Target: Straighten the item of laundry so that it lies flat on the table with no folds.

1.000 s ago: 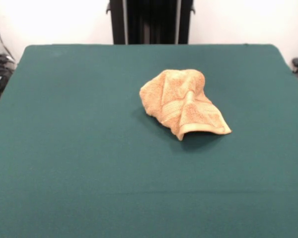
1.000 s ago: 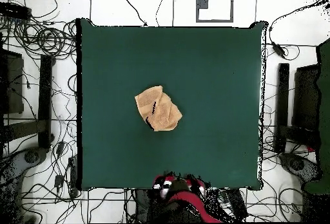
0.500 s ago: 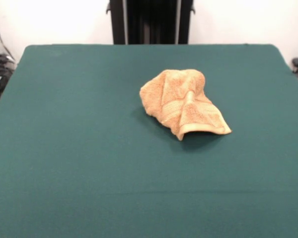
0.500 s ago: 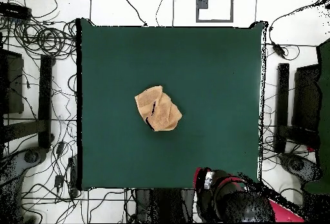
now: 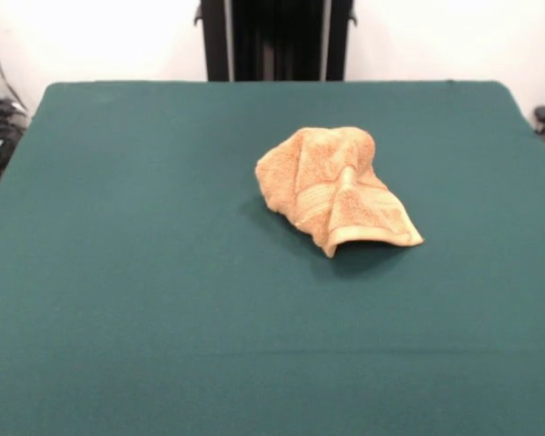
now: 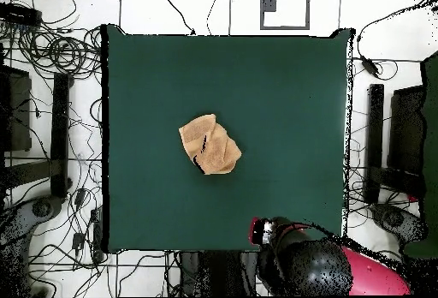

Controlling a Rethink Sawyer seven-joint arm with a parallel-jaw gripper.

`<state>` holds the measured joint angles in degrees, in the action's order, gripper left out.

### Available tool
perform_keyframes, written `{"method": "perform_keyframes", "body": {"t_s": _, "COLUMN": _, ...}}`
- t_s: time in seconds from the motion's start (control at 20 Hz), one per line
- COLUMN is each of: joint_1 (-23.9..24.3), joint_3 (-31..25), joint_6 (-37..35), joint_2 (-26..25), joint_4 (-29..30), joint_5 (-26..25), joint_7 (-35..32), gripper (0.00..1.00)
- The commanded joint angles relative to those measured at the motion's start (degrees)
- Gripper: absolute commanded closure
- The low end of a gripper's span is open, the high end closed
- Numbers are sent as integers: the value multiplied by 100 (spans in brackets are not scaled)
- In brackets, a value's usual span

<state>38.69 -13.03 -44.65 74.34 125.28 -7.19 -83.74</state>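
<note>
Front view shows the large table covered in plain dark green cloth [image 5: 118, 272] bare across its left half, with the small orange-tan terry-cloth towel [image 5: 334, 186] lying just right of centre, crumpled into a mound with one banded flap folded over towards the lower right. No arm appears in this view. Overhead view places the same towel [image 6: 209, 144] near the middle of the table [image 6: 282, 80], well apart from every edge. At the lower right of that frame the red and black arm [image 6: 321, 265] sits by the table's bottom edge; I cannot tell how its claw stands. Judging from this, straightening has not begun: the next move calls for reaching the loose flap and drawing it outward. Open green cloth surrounds the towel, so spreading room looks ample on all sides.
</note>
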Motion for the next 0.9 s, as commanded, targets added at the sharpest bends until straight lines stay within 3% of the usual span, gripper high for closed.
{"method": "perform_keyframes", "body": {"t_s": 0.05, "joint_1": -8, "joint_3": -999, "joint_6": 172, "joint_2": -1346, "joint_4": -394, "joint_5": -489, "joint_7": 1179, "gripper": 0}}
{"method": "perform_keyframes", "body": {"t_s": 0.5, "joint_1": -116, "joint_3": -1117, "joint_6": 1067, "joint_2": -2267, "joint_4": -619, "joint_5": -1045, "joint_7": 555, "gripper": 0}}
{"method": "perform_keyframes", "body": {"t_s": 0.9, "joint_1": -358, "joint_3": -1194, "joint_6": 685, "joint_2": -2910, "joint_4": -1459, "joint_5": -1369, "joint_7": 401, "gripper": 0}}
